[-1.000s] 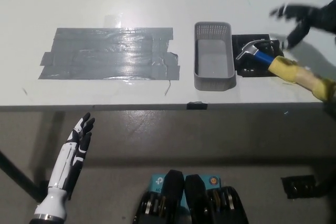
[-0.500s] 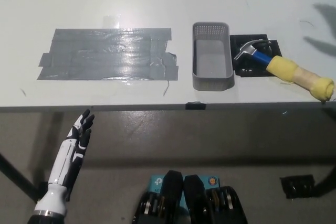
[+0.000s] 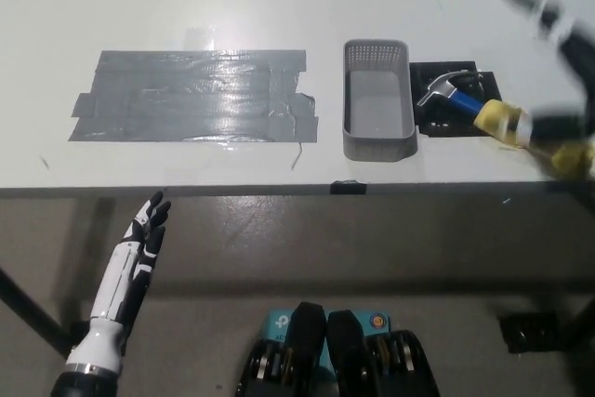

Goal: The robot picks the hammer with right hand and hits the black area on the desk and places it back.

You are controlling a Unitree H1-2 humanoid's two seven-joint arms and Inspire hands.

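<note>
Right hand (image 3: 556,118): absent from view half a second earlier, it had returned, blurred, over the hammer's yellow grip; its fingers had not closed on it. No pick starting. Hammer (image 3: 483,111): unmoved, head on black pad (image 3: 453,99), beside grey basket (image 3: 378,111). Left hand (image 3: 141,244): below desk edge, fingers straight, empty.

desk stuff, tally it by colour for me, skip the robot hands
grey: 2, the tape patch and the basket
black: 1, the mat under the hammer head
blue, yellow and metal: 1, the hammer
total: 4
</note>
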